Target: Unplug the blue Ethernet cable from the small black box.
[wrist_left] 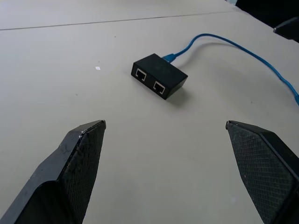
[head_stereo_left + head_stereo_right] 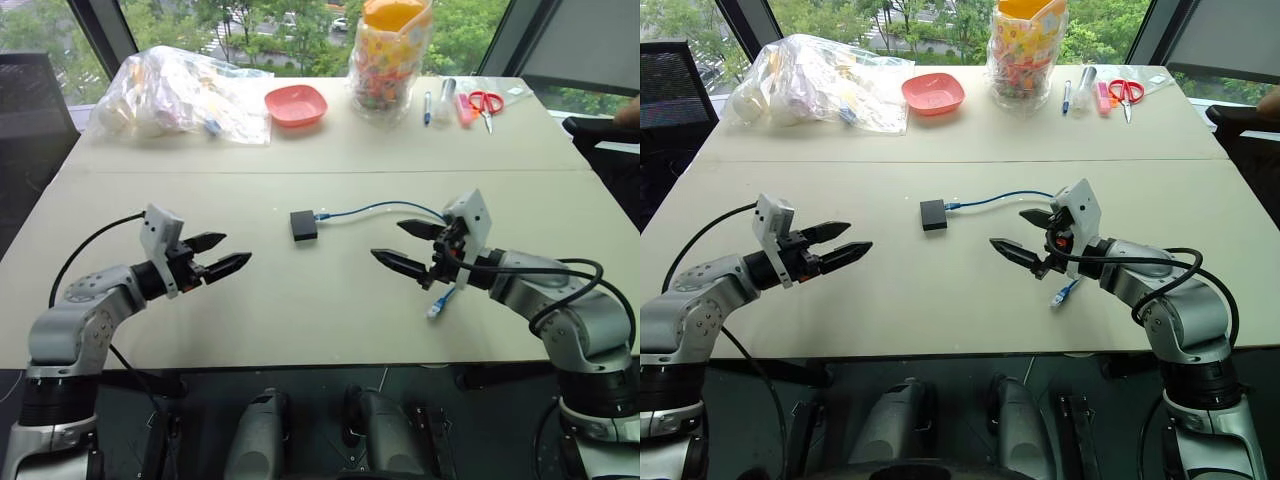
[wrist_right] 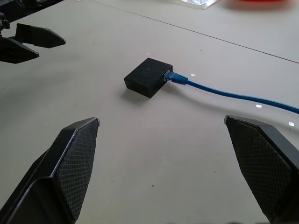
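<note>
Matte square small black box (image 2: 303, 225) — corded

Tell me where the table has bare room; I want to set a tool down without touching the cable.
Bare: the near stretch between the left gripper and the small black box, and the band behind the box up to the table seam. Crowded: the far edge, with plastic bag, red bowl, scissors; the blue Ethernet cable runs by the right gripper.
</note>
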Controlling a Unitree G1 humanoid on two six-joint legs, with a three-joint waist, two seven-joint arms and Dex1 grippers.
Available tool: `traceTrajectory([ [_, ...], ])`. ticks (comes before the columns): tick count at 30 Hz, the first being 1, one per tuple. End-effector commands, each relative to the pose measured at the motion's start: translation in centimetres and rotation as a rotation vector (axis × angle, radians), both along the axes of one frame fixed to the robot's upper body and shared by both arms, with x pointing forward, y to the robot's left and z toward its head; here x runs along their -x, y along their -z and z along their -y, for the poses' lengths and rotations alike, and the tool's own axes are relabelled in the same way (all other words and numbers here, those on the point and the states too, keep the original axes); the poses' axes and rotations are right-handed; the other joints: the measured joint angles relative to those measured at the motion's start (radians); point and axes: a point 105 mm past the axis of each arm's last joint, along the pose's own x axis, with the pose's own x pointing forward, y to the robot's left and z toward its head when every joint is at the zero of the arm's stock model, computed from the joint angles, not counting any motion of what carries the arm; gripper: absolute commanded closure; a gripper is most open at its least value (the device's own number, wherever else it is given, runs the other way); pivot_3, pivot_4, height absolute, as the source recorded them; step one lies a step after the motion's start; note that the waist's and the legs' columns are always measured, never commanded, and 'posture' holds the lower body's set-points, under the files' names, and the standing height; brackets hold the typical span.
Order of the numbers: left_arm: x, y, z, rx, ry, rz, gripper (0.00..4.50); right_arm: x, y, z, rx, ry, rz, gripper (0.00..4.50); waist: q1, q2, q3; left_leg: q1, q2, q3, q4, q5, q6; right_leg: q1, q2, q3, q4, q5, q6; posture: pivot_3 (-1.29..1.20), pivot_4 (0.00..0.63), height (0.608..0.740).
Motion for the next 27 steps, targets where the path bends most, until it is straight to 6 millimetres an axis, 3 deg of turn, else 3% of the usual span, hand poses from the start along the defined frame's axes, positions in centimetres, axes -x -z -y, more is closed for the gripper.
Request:
traceTrajectory([
  [1,0.2,-1.2,0.2,0.004,0.021,0.039,0.22,0.1,-0.9,-0.2,-0.006,-0.014,0.048,0.00,0.000,0.000,0.000,0.000,0.000,0.000,0.000,0.000,0.000,0.000,0.000,0.000,0.000,0.000,0.000,0.00,0.150,0.740],
  [10,-0.2,-1.2,0.1,-0.014,0.023,0.044,0.22,0.2,-0.7,-0.2,0.002,-0.009,0.049,0.00,0.000,0.000,0.000,0.000,0.000,0.000,0.000,0.000,0.000,0.000,0.000,0.000,0.000,0.000,0.000,0.00,0.150,0.740],
  [15,-0.9,-1.4,0.2,-0.066,0.033,0.057,0.22,-0.7,-0.7,-0.5,0.013,-0.027,0.058,0.00,0.000,0.000,0.000,0.000,0.000,0.000,0.000,0.000,0.000,0.000,0.000,0.000,0.000,0.000,0.000,0.00,0.150,0.740],
  [22,-2.0,-3.7,0.0,-0.181,0.133,0.102,0.22,-5.3,0.2,-2.9,0.080,-0.132,0.088,0.00,-0.005,0.000,0.000,0.000,0.000,0.001,0.000,0.000,0.000,-0.001,0.001,0.000,0.000,0.001,-0.001,0.00,0.150,0.740],
  [27,-1.6,-3.9,-0.1,-0.232,0.208,0.090,0.22,-9.2,1.2,-5.1,0.193,-0.181,0.138,0.00,-0.011,0.000,0.000,0.000,-0.004,0.002,-0.001,0.000,0.001,-0.002,0.001,0.001,0.004,0.000,-0.001,0.00,0.150,0.740],
])
